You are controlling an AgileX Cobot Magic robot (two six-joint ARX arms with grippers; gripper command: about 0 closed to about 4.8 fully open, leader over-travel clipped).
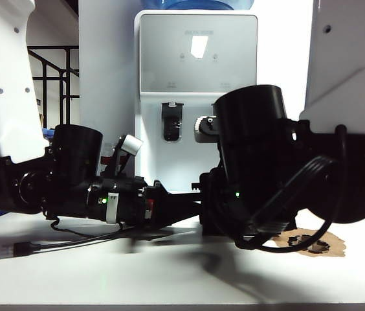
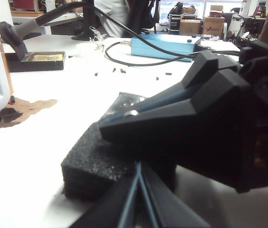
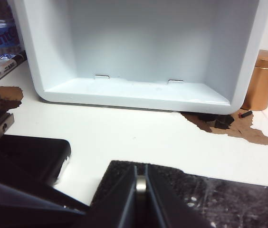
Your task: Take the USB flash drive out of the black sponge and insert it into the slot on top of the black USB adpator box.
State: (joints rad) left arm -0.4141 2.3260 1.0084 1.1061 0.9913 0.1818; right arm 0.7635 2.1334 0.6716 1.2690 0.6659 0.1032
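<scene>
In the right wrist view my right gripper (image 3: pixel 140 166) is shut on the USB flash drive (image 3: pixel 140 185), a small silvery piece pinched between its fingertips, right over the black sponge (image 3: pixel 210 194). The black USB adaptor box (image 3: pixel 34 154) lies flat on the white table beside the sponge. In the left wrist view the sponge (image 2: pixel 91 164) sits just ahead of my left gripper (image 2: pixel 138 166), whose fingers are closed together with their tips at the sponge's top. The right gripper (image 2: pixel 104 127) reaches in over the sponge from the other side. In the exterior view both arms meet low at mid-table, hiding all three objects.
A white water dispenser (image 1: pixel 195 97) stands behind the work spot, its open base (image 3: pixel 138 90) close ahead of the right gripper. A copper tin (image 3: pixel 262 80), a marker (image 3: pixel 3 69) and a brown patch with black scraps (image 3: pixel 229 126) lie around it. A black cable's plug (image 1: pixel 14 248) rests front left.
</scene>
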